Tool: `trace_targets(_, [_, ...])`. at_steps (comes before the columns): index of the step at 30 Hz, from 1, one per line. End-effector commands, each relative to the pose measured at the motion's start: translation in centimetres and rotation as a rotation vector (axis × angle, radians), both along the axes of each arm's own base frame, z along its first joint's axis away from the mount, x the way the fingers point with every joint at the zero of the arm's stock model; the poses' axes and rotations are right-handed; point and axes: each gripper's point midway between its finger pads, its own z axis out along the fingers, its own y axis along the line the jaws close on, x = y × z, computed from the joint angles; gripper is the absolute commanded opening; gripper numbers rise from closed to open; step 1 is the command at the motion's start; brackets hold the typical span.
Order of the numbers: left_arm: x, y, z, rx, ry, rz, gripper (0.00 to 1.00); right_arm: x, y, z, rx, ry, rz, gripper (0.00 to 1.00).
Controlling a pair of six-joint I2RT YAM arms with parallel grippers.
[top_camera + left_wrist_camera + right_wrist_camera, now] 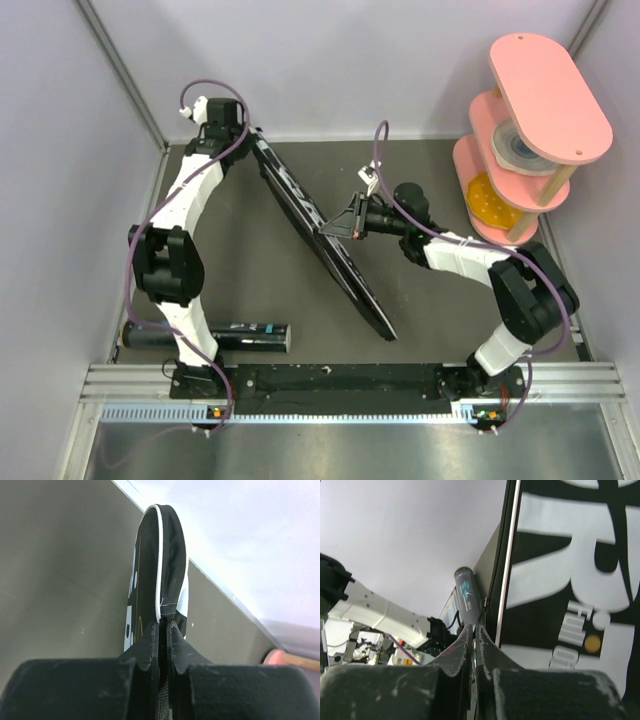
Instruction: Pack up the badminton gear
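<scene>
Near shuttle tube, SPORT bag held on edge, pinched by left gripper and right gripper; tube not yet packed, rackets unseen.

A lab test cell: plain white panel walls enclose a table edged by aluminium rail.

The bag runs diagonally across the centre, tube near-left, stand far-right.

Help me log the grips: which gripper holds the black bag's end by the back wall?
The left gripper: it pinches the black bag at its end by the back wall; the right gripper clamps its long edge near the middle.
</scene>
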Motion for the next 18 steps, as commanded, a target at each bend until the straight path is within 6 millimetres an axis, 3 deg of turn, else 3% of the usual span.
trace_targets(1, [2.4, 4.8, 3.0, 0.042, -0.099, 0.155, 0.00, -3.8, -0.2, 3.7, 0.057, -0.113, 0.111, 0.00])
trace_targets(8, [2.5, 8.0, 3.8, 0.104, -0.109, 0.232, 0.00, -5.7, -1.6, 1.7, 0.012, -0.083, 0.106, 0.00])
trace_targets(18, [2.2, 11.6, 4.3, 0.135, -0.116, 0.326, 0.00, -9.9, -4.0, -3.7, -0.070, 0.021, 0.110, 0.00])
